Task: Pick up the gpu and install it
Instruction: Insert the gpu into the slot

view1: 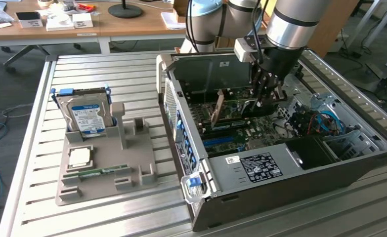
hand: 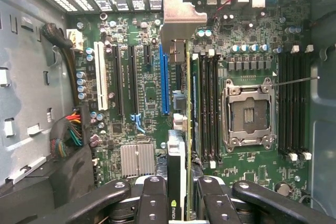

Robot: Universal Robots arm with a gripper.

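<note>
**Card on edge in the claw, long axis pointing at the case's rear wall**

On the exterior view's left, a grey holder [view1: 134,163] is sitting on the slatted table [view1: 114,217]. It is carrying a silver hard drive [view1: 86,116] standing upright and a narrow green RAM stick [view1: 104,172] lying flat. Nothing is touching either one.

Toward the exterior view's right, the open computer case [view1: 299,182] is lying on its side, and the arm is reaching down into it from above. The gripper [view1: 267,101] is clamping the gpu [view1: 242,108]. In the wrist view its fingers [hand: 152,198] are pressing on the two flat faces, so the card is hanging straight below the claw, not off to one side.

The gpu [hand: 176,156] is standing on edge over the motherboard [hand: 131,124]. Its long axis is running level from the fingers toward the vented rear wall, parallel to the expansion slots. Its metal bracket [hand: 178,19] is sitting at the rear-wall end. The card's thin edge is lying just beside the long blue slot [hand: 164,82], between that slot and the black memory slots [hand: 210,108]. The empty processor socket [hand: 249,111] is lying well apart, beyond those.

That parallel line-up with the slots is, in my judgement, the relation the seating is depending on. The card is hiding its own bottom edge, so I cannot tell whether its connector is touching a slot.

The card is showing as a thin flat board with a green edge, a silvery block along its upper side and a dark face bearing a pale logo near the fingers.
</note>
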